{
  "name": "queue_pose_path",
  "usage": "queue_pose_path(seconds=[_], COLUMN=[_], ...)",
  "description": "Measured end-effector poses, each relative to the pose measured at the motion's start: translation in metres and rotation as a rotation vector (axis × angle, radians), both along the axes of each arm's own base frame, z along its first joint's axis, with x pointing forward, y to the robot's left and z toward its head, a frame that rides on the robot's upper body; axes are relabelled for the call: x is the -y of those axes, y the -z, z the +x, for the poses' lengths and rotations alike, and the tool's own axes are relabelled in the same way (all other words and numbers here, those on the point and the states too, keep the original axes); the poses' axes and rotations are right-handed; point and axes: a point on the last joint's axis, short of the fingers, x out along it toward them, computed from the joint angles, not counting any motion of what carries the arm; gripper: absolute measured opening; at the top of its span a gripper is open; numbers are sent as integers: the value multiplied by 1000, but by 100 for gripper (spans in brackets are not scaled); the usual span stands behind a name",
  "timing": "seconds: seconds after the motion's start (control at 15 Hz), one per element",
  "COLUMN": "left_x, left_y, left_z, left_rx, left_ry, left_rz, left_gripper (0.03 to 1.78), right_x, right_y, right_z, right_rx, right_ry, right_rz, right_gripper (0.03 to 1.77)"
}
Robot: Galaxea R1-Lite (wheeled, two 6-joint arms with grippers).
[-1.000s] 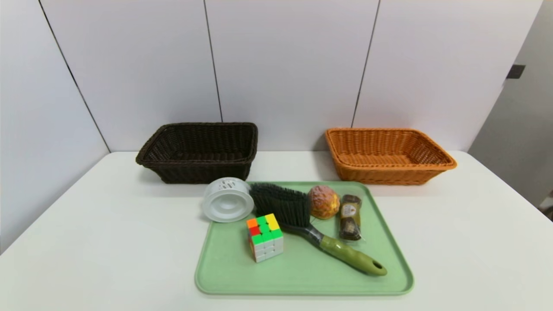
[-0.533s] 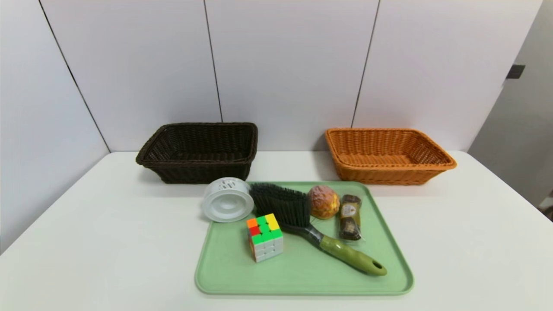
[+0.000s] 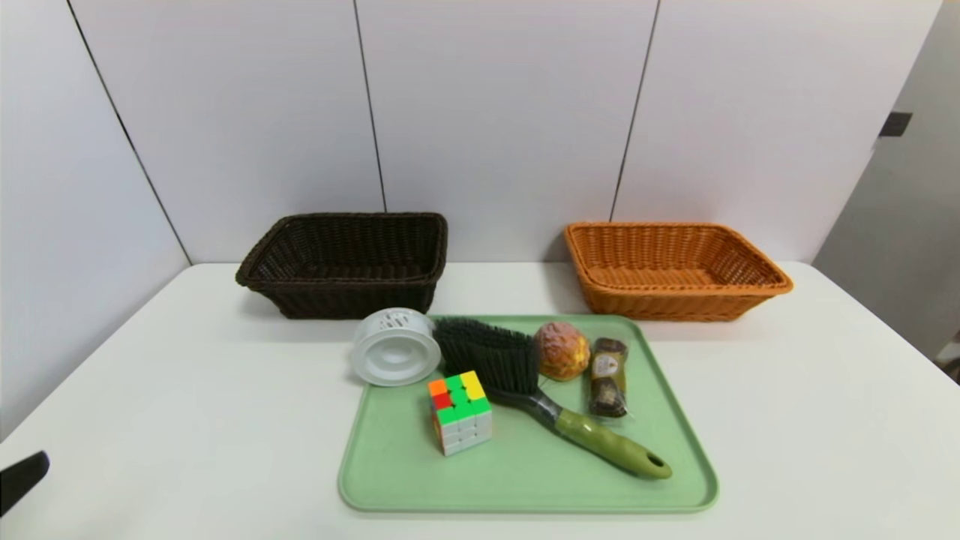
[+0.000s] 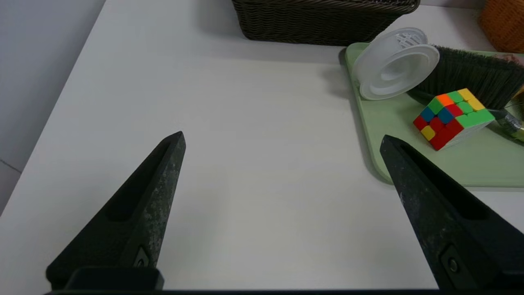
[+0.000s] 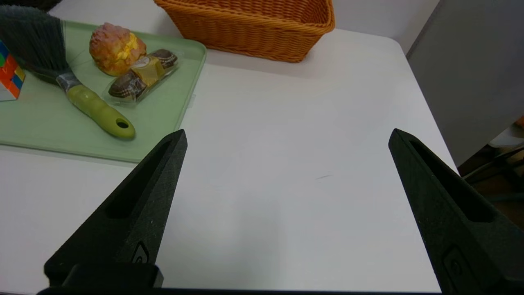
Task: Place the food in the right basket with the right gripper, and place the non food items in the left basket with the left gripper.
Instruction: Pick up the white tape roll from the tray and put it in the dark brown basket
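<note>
On the white worktop (image 3: pixel 187 420) a green tray (image 3: pixel 525 480) holds all five things: the white spool (image 3: pixel 395 347) leaning at its far left corner, the brush (image 3: pixel 525 390) lying slantwise, the puzzle cube (image 3: pixel 460 412) near the bristles, and the bun (image 3: pixel 562 350) just beside the wrapped snack (image 3: pixel 607 376). Behind the tray, the dark basket (image 3: pixel 345 262) and the orange basket (image 3: pixel 671 268) both hold nothing. The left gripper (image 4: pixel 282 139) hangs over bare worktop left of the tray, fingers spread wide; the right gripper (image 5: pixel 286 137), right of the tray, is likewise spread, holding nothing.
</note>
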Motion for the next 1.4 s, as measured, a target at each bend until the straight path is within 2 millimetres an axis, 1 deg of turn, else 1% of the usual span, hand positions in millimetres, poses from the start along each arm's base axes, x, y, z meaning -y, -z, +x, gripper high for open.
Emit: queue_pose_path(seconds=[0.13,0.33,0.4,0.53,0.73,0.87,1.0,1.13,1.27,1.4], left_x=[0,0,0,0,0,1,7,14,21,31], left_y=[-18,-36,-37,-32,-21,-18,-22,-28,-33,-36], left_z=[26,72,86,114,144,156,165,175,186,192], left_rx=[-26,-86,-112,-190,-285,-318,-314,-306,-300,-298], left_ry=[27,40,42,44,48,57,94,125,159,201], left_rz=[-4,-6,-7,-10,-15,-14,-8,-1,5,12], left_gripper=[169,169,169,169,169,169,169,169,169,169], right_x=[0,0,0,1,2,2,3,-1,-14,-30], right_y=[-10,-31,-38,-47,-57,-68,-85,-99,-108,-112], right_z=[13,34,44,63,104,137,171,199,217,226], right_rx=[-46,-94,-113,-159,-253,-304,-312,-299,-294,-293], right_ry=[5,15,20,26,33,32,28,-11,-139,-232], right_rz=[0,14,27,42,47,49,50,51,62,59], right_gripper=[170,170,170,170,170,170,170,170,170,170])
